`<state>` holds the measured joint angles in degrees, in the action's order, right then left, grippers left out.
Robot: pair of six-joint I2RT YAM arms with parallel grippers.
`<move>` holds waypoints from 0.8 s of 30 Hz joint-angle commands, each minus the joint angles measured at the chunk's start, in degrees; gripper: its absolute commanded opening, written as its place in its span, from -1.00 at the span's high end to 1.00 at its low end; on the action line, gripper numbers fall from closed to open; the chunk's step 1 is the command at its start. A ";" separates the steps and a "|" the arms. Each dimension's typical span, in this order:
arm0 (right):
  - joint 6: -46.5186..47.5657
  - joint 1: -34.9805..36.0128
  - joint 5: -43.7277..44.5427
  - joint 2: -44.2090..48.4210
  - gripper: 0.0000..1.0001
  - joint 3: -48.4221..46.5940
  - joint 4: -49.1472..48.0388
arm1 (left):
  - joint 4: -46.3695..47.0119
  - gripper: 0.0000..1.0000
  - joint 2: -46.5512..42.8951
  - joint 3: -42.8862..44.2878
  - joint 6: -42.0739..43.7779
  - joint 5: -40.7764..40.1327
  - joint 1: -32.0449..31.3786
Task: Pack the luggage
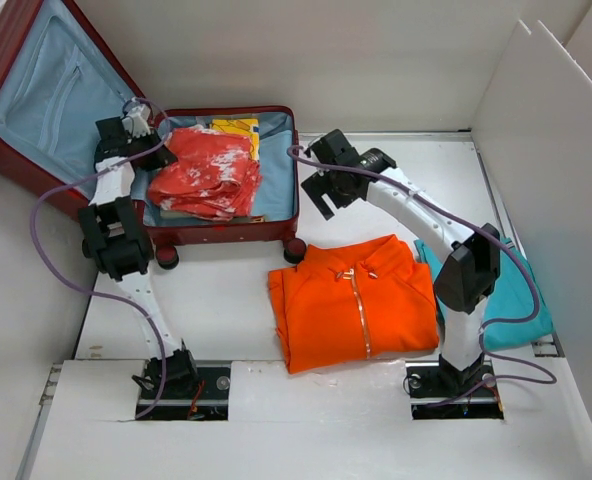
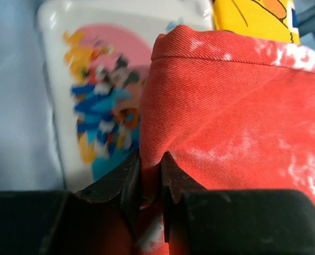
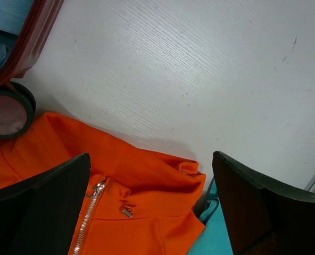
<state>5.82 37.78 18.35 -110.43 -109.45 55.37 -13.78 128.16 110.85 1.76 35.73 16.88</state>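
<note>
Luggage (image 1: pixel 226 236) lies open at the far left of the table (image 1: pixel 226 300) | our left gripper (image 2: pixel 151 159) is clamped on the red garment (image 2: pixel 226 133) inside, likely to settle it flat | our right gripper (image 3: pixel 151 156) hangs spread wide above the table behind the orange jacket (image 3: pixel 147 223), seemingly next to pack.

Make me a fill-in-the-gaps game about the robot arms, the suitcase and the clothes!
1. The left gripper is ____ on the red garment inside the luggage.
2. The right gripper hangs ____ over the table behind the orange jacket.
3. The orange jacket lies ____ the luggage, on the table.

Missing words: shut; open; outside.
</note>
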 commanded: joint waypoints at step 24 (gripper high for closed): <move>-18.12 -25.71 -22.11 18.40 -1.00 19.25 -9.49 | -1.17 -1.00 -21.26 -5.91 8.86 -20.06 -3.24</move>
<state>-5.10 19.73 3.16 -97.89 -94.89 49.76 -18.26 115.63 103.13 3.31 23.88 16.21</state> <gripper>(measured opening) 1.000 0.996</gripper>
